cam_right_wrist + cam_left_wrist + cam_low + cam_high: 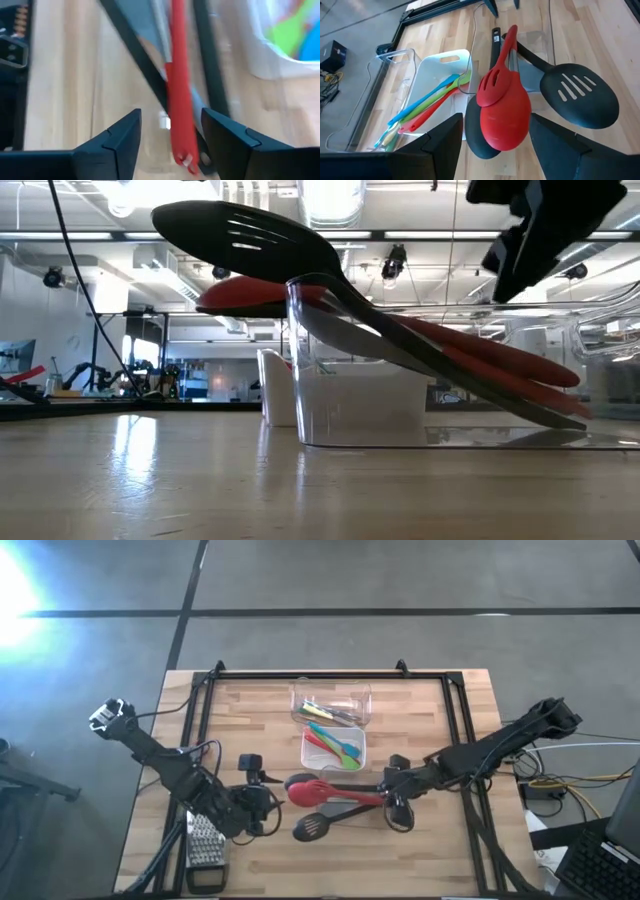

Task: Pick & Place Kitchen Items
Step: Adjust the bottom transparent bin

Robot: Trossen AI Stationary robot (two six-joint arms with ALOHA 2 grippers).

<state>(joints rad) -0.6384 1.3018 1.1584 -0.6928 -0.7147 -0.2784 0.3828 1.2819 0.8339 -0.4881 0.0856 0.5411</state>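
Observation:
Long utensils lie together in a clear tub (330, 410) near the table's middle. There are red spoons (312, 792), a black slotted spoon (312, 828) and a black ladle (475, 135). Their heads lean out over the tub's left rim (298, 285), and their handle ends (565, 405) rest low inside it. My right gripper (393, 802) hangs open above the handle ends. In the right wrist view a red handle (179, 100) runs below the gap between its fingers, untouched. My left gripper (495, 120) stands open just left of the heads, holding nothing.
A steel box grater (205, 852) lies at the near left, beside my left arm. A tub of green, teal and orange tools (335, 748) and another clear tub (332, 705) stand behind the utensils. A black frame (300, 678) borders the table.

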